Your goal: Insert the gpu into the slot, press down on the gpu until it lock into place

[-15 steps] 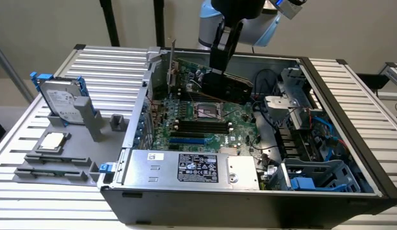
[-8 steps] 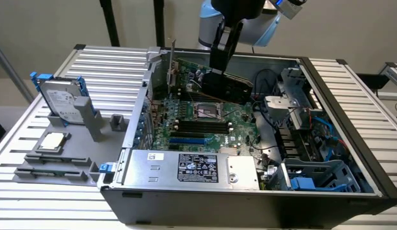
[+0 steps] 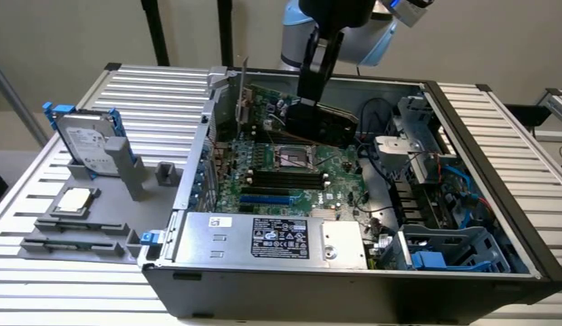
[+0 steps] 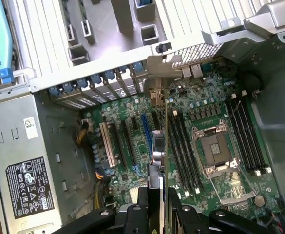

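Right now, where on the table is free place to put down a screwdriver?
The table is bare behind the hard drive, beside the case, and on the exterior view's right of it. Inside the case is crowded: the tool holds the gpu over the motherboard.

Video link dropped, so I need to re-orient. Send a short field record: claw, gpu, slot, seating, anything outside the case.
claw: shut on the gpu, inside the open case
gpu: held tilted above the motherboard, bracket end toward the exterior view's left
slot: bright blue, nothing in it, beside the power supply
seated: no, gpu is apart from the slot
outside case: hard drive upright in a stand, exterior view's left
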